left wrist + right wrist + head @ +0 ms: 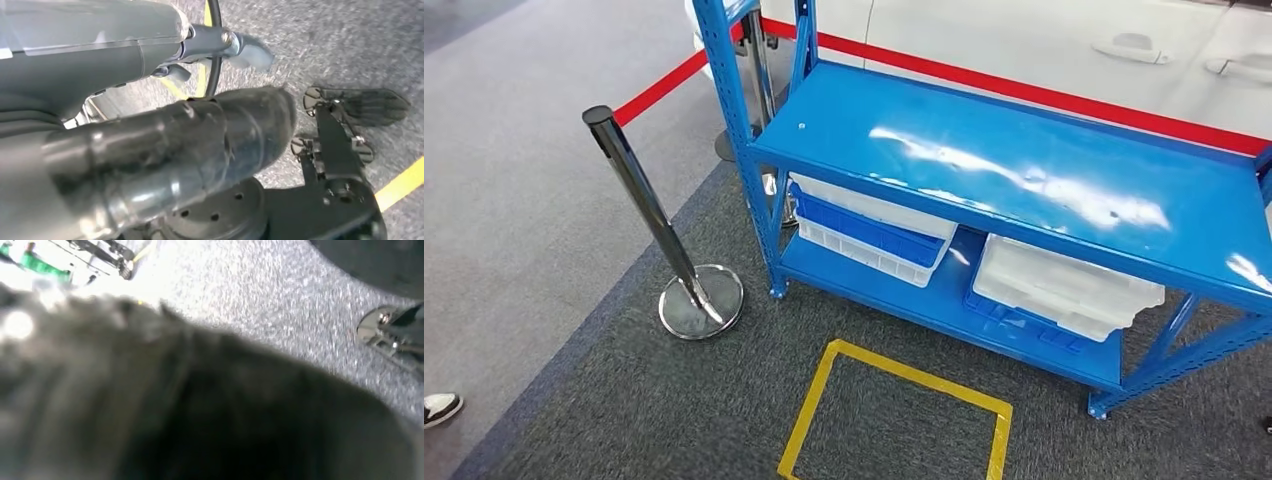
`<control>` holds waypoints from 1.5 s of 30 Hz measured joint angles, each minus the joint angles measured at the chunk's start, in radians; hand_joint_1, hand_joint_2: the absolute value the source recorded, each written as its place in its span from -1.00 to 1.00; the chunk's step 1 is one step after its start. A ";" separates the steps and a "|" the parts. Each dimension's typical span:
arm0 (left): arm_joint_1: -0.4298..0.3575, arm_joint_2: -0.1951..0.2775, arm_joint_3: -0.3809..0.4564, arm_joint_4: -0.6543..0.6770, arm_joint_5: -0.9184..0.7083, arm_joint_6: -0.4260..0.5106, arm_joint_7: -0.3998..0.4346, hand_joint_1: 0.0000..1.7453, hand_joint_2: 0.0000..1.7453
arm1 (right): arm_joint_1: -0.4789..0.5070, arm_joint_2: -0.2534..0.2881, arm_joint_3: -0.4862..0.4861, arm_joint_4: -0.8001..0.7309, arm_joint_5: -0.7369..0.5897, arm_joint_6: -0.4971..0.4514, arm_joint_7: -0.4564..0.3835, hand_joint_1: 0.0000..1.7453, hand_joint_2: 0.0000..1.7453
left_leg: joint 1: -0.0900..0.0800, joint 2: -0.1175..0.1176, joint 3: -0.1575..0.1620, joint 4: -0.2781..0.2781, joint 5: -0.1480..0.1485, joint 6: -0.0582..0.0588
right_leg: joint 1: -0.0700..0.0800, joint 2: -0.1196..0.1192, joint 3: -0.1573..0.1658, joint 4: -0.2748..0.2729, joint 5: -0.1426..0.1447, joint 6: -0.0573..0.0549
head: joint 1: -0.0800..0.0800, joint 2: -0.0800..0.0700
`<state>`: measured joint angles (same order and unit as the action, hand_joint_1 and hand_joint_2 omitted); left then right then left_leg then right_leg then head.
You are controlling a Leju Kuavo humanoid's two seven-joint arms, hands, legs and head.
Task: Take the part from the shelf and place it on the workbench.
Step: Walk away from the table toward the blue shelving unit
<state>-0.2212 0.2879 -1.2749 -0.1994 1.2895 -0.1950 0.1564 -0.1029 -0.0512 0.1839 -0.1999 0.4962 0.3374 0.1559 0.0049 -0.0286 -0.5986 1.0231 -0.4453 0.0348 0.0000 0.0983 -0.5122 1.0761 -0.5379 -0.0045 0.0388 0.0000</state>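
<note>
Head view: yellow floor square [894,415] before blue shelf [1024,170].

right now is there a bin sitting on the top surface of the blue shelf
No, the top surface of the blue shelf is bare in the head view; the white bins sit on the lower level beneath it.

Blue shelf [1024,170] holds white bins [1064,288] on its lower level.
</note>
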 joint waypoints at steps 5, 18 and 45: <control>-0.003 -0.001 0.012 -0.002 -0.004 -0.001 0.004 -1.00 -1.00 | -0.007 -0.002 -0.001 0.000 -0.001 0.000 -0.002 -1.00 -1.00 | -0.003 0.051 0.053 -0.014 -0.032 0.013 | -0.005 -0.089 -0.158 0.218 -0.084 0.018 | 0.003 0.000; -0.013 -0.007 0.026 -0.004 -0.019 0.000 0.014 -1.00 -1.00 | -0.012 -0.004 -0.001 0.000 0.001 0.000 -0.002 -1.00 -1.00 | 0.001 0.045 0.057 0.179 -0.168 -0.039 | 0.001 -0.092 -0.080 -0.044 0.090 -0.048 | -0.001 0.000; -0.007 -0.015 0.079 -0.010 -0.047 0.004 0.027 -1.00 1.00 | -0.004 -0.003 -0.007 0.004 -0.005 -0.030 0.023 -1.00 -1.00 | -0.001 0.074 0.128 -0.007 -0.096 -0.016 | 0.000 -0.108 -0.120 -0.028 0.112 -0.008 | 0.000 0.000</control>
<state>-0.2284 0.2731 -1.1956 -0.2098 1.2429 -0.1908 0.1837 -0.1071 -0.0538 0.1766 -0.1964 0.4912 0.3070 0.1788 0.0042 0.0456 -0.4701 1.0164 -0.5408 0.0192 0.0002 -0.0093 -0.6324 1.0481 -0.4260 -0.0128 0.0389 0.0000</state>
